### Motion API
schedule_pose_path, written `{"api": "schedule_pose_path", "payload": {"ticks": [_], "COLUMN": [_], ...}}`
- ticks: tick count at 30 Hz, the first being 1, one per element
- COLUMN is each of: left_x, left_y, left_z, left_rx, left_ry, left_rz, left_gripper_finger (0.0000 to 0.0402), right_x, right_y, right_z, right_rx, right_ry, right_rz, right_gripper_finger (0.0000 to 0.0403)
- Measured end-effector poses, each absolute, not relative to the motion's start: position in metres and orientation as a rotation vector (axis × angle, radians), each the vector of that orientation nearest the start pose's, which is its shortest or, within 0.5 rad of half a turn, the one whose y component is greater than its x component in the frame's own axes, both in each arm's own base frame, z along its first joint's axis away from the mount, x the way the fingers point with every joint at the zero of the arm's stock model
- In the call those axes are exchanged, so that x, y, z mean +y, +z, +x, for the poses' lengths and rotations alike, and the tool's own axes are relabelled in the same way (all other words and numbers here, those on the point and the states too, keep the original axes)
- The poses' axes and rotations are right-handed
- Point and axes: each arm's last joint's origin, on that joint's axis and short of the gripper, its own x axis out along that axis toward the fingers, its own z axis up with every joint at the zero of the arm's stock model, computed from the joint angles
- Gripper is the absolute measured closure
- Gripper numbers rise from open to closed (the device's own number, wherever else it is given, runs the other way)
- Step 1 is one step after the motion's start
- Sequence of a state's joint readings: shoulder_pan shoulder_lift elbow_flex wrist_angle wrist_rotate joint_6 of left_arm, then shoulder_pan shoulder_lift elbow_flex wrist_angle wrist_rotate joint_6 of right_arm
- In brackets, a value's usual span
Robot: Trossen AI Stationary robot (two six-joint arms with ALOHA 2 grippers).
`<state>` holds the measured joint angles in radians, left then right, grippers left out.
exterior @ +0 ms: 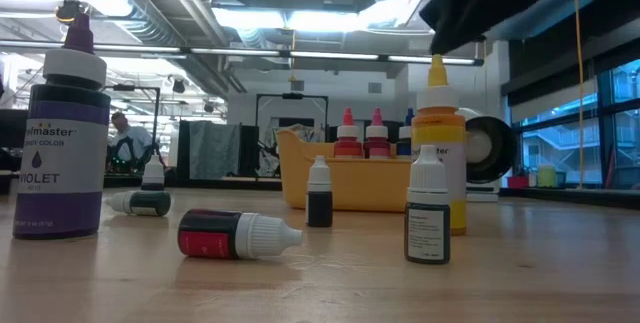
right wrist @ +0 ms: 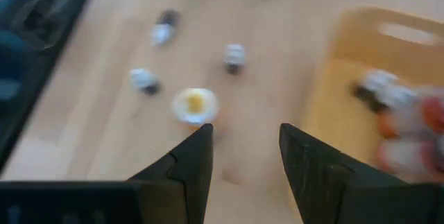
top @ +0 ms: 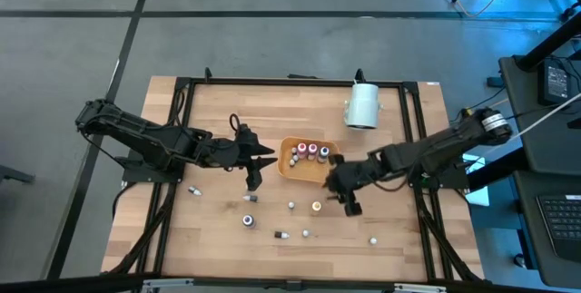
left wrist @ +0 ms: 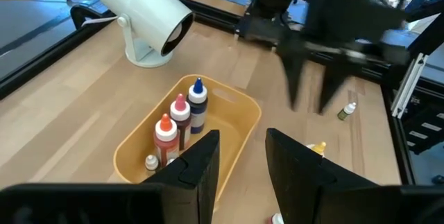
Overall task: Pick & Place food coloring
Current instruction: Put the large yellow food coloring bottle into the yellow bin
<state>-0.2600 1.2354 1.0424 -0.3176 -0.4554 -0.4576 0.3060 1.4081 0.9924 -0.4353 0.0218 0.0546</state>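
Note:
Several small food coloring bottles [top: 305,152] stand upright in the shallow orange tray [top: 292,171]; they also show in the left wrist view [left wrist: 182,120]. More bottles stand or lie on the wood nearer the front, among them a yellow-capped one [top: 316,207] that also shows in the right wrist view [right wrist: 194,105], and a white-capped one [top: 247,220]. My left gripper [top: 263,168] is open and empty above the table, just left of the tray. My right gripper [top: 342,195] is open and empty above the tray's near right corner, right of the yellow-capped bottle.
A large white cylinder [top: 363,104] stands at the back right. In the low view a tall violet bottle [exterior: 65,143], a red bottle lying on its side [exterior: 235,235] and a tall yellow bottle [exterior: 438,143] stand close to the camera. A dark frame [top: 182,93] borders the table.

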Motion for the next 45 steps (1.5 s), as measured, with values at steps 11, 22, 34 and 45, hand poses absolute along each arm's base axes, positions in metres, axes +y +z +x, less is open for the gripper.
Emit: {"api": "schedule_pose_path", "payload": {"ticks": [11,22,34,45], "left_x": [-0.055,-0.055,-0.056,-0.06], "left_y": [0.319,0.319,0.313,0.293], "left_z": [0.261,0.261,0.265,0.279], "left_rx": [0.409,0.416,0.436,0.512], "left_ry": [0.343,0.343,0.345,0.359], "left_rz": [-0.256,-0.253,-0.244,-0.211], "left_gripper_finger": [0.0288,0.0288,0.0288,0.0288], "right_x": [0.116,0.124,0.125,0.128], "right_y": [0.236,0.243,0.224,0.195], "right_z": [0.286,0.29,0.296,0.305], "right_rx": [0.788,0.677,0.763,0.86], "right_ry": [0.311,0.383,0.313,0.28], "right_rz": [-0.073,-0.12,-0.102,-0.133], "right_gripper_finger": [0.0235,0.0203,0.0146,0.0194]}}
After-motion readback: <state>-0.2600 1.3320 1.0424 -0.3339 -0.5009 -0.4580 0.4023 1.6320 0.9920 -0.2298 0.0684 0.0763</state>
